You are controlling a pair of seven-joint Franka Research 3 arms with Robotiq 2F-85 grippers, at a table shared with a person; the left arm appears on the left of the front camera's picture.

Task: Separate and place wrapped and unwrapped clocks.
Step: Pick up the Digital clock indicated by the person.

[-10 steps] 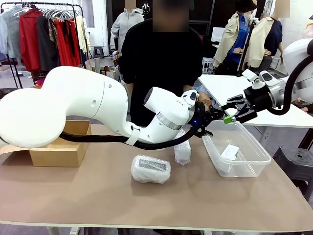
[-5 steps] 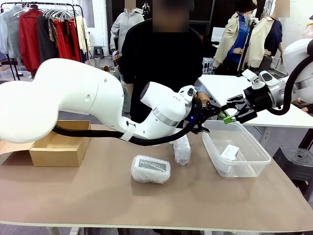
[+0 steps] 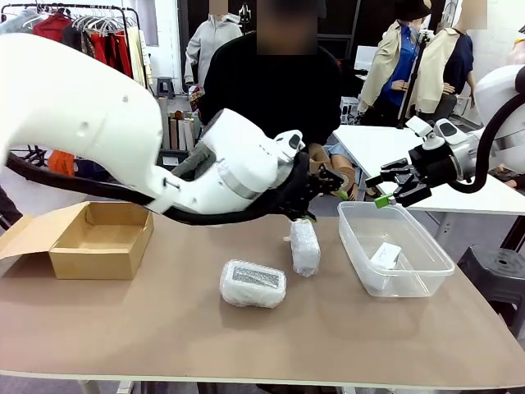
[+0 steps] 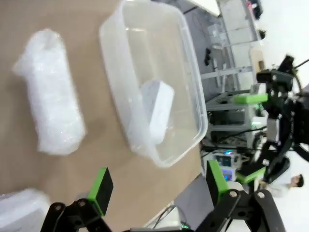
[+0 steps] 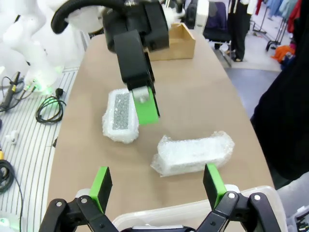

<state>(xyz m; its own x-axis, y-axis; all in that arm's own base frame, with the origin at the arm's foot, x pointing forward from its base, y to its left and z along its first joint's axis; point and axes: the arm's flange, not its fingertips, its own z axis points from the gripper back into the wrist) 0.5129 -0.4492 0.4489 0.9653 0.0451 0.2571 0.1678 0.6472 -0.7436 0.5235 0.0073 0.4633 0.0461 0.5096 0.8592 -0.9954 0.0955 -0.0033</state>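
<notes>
Hovering over table [image 3: 164,336] — L gripper [image 4: 158,186], R gripper [image 5: 157,185] both wide open — empty.

Bubble-wrap bundle [image 3: 304,246]; clr plastic tub [image 3: 410,281]

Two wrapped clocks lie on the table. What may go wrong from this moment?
1. The left tool and the right tool, both open, hover close together near the clear bin; if both reach for the wrapped clock beside it, they may collide.
2. Bubble wrap looks soft; a grip may catch only wrap and the clock may slip.
3. That clock lies near the bin's wall; a finger may push the bin.
</notes>
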